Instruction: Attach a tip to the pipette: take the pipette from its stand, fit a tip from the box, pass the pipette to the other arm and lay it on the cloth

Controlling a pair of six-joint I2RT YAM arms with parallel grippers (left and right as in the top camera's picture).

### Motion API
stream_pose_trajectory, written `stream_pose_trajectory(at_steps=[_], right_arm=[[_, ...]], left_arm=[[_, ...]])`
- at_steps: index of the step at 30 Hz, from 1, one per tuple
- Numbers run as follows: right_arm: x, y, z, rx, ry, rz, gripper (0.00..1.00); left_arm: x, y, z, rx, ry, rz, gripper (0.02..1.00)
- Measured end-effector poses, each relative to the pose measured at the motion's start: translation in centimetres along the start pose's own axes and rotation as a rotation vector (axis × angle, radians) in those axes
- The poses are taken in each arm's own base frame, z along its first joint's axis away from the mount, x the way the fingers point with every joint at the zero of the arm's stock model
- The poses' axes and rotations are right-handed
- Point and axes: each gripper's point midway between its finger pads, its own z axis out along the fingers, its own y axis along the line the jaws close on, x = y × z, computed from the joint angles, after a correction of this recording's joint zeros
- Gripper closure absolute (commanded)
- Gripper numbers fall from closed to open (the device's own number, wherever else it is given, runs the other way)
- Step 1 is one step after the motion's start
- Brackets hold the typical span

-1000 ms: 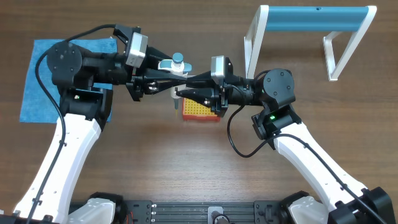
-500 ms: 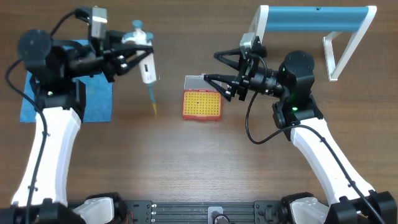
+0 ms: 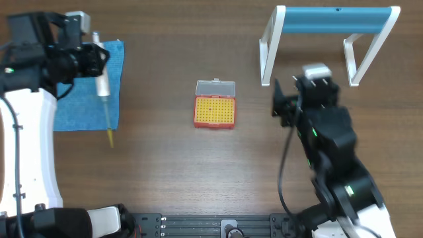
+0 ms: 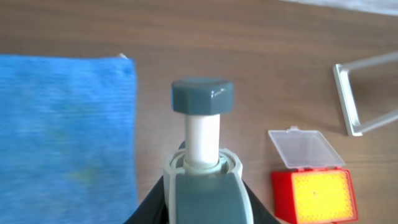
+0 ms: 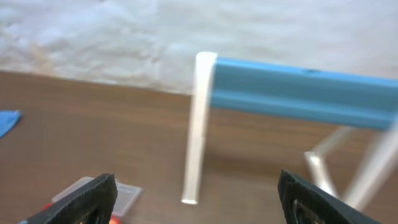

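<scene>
Left gripper (image 4: 202,210): closed on the pipette's grey body, with one finger on either side of it.
Pipette (image 4: 202,124): clamped in the left gripper. Its dark plunger button stands straight out ahead of the fingers on a white stem.
Yellow tip (image 3: 110,137): fitted on the pipette's far end, away from the left gripper. It reaches past the cloth's edge and over bare wood.
Cloth (image 3: 79,106): blue, directly below the left gripper. The pipette's shaft runs along the cloth edge that faces the tip box. The pipette hangs above the cloth.
Tip box (image 3: 215,112): red with a yellow grid of tips, well apart from the left gripper, between the two grippers.
Lid (image 3: 216,87): clear, thrown back on the side of the tip box away from the arm bases.
Right gripper (image 5: 199,200): fingers spread wide with nothing between them, well apart from the pipette.
Stand (image 5: 298,90): a white frame with a blue bar, straight ahead of the right gripper and near it.
Table (image 3: 198,172): brown wood under everything.
</scene>
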Motion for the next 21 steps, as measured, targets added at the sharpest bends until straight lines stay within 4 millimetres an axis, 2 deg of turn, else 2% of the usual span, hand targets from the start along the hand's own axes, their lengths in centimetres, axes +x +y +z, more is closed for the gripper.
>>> stream_pose_trajectory(at_steps=[1, 2, 3, 4, 7, 10, 11, 12, 14, 16, 17, 19, 21], right_arm=[[-0.2, -1.1, -2.6, 0.047, -0.024, -0.013, 0.143], [-0.1, -1.9, -4.2, 0.074, -0.029, -0.021, 0.137], [0.8, -2.6, -5.6, 0.097, -0.017, -0.036, 0.126], [1.0, -3.8, -7.8, 0.133, -0.039, -0.037, 0.121], [3.6, -6.3, -11.5, 0.184, -0.029, -0.055, 0.121], [4.3, -7.5, -13.6, 0.198, -0.062, -0.036, 0.121], [4.3, -7.7, -14.0, 0.197, -0.076, -0.028, 0.121], [5.3, -7.8, -14.3, 0.196, -0.050, -0.041, 0.121], [6.6, -8.1, -15.1, 0.182, -0.042, -0.018, 0.077], [7.1, -8.2, -15.9, 0.168, -0.078, 0.015, 0.077], [7.7, -8.2, -15.7, 0.168, -0.067, 0.011, 0.077], [8.7, -7.5, -14.2, 0.162, -0.050, 0.019, 0.077], [9.0, -6.2, -11.8, 0.151, -0.084, 0.051, 0.077]], left_arm=[[-0.6, 1.5, -0.7, -0.036, 0.026, 0.003, 0.993], [-0.4, 2.6, -0.3, -0.056, 0.070, -0.002, 0.993], [0.1, 3.7, 0.5, -0.073, 0.123, -0.001, 0.993], [0.3, 5.4, 2.5, -0.095, 0.185, 0.008, 0.993], [1.7, 7.6, 5.8, -0.123, 0.289, 0.041, 0.996], [3.5, 9.8, 8.8, -0.158, 0.386, 0.050, 0.996], [4.8, 10.8, 10.6, -0.161, 0.440, 0.044, 0.993], [5.1, 11.1, 11.3, -0.163, 0.450, 0.041, 0.993], [5.1, 12.1, 13.2, -0.173, 0.444, 0.046, 0.996], [3.8, 12.7, 14.0, -0.192, 0.389, 0.055, 0.993], [2.7, 12.9, 14.3, -0.208, 0.344, 0.056, 0.993], [1.9, 13.0, 14.8, -0.216, 0.314, 0.054, 0.993], [3.2, 13.3, 16.6, -0.209, 0.353, 0.034, 0.993]])
